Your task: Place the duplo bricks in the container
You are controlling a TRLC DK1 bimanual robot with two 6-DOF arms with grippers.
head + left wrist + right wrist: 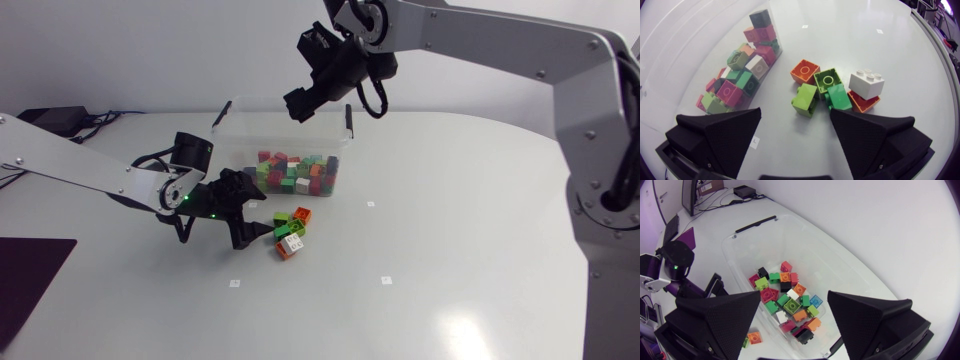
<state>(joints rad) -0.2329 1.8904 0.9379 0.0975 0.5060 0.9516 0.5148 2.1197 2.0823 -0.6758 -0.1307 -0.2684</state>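
A clear plastic container [240,125] holds several coloured duplo bricks [300,172], spread across its floor. A small cluster of loose bricks [292,232] lies on the table in front of it: orange [805,71], dark green [828,80], light green [806,99] and white [866,83] on an orange one. My left gripper [262,215] is low over the table, open, with the cluster just ahead of its fingers [720,135]. My right gripper [305,100] hangs open and empty above the container [805,222] and the bricks inside [787,302].
A dark mat [30,270] lies at the table's front left corner. Cables and a black box [55,118] sit at the back left. The container has a black handle [756,224] at its far end. Small white markers [386,279] dot the table.
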